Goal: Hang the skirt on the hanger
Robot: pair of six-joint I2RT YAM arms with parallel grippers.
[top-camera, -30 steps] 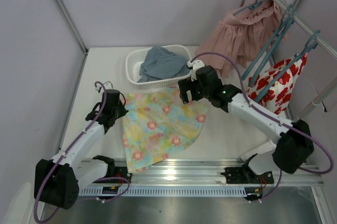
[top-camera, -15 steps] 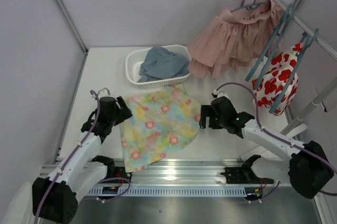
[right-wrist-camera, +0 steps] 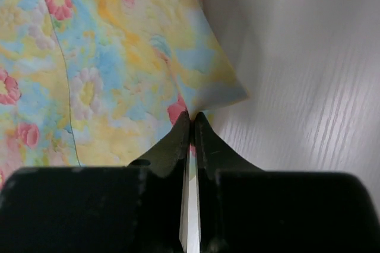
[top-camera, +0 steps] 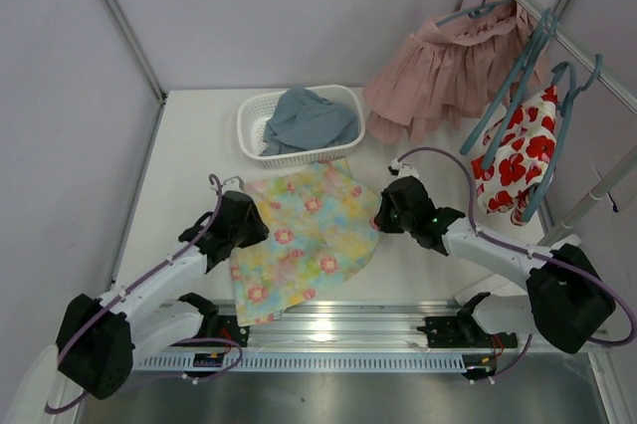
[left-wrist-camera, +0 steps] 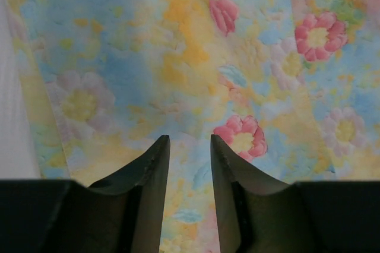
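Top external view showed the skirt [top-camera: 304, 235] lying spread flat on the white worktop [top-camera: 189, 145], between the two arms and just in front of a white basket [top-camera: 242, 130] that held a blue-grey cloth [top-camera: 304, 120]. At the skirt's left edge sat the left pincer [top-camera: 251, 229]; seen from its own wrist camera, its fingers stood a little apart right above the flowered cloth, with nothing caught between them. Over at the skirt's right corner was the right pincer [top-camera: 383, 213], and its wrist camera showed the fingers pressed almost together at the very hem. They seemed to nip the cloth's edge there, though the tips hid the exact contact. Bare worktop lay just to the right of that corner. Up at the far right, a teal hanger [top-camera: 503, 96] hung empty and slanted on the rail [top-camera: 587, 61], well apart from the skirt. It hung between a dusty-pink pleated skirt [top-camera: 438, 71] and a white garment with red flowers [top-camera: 518, 160]
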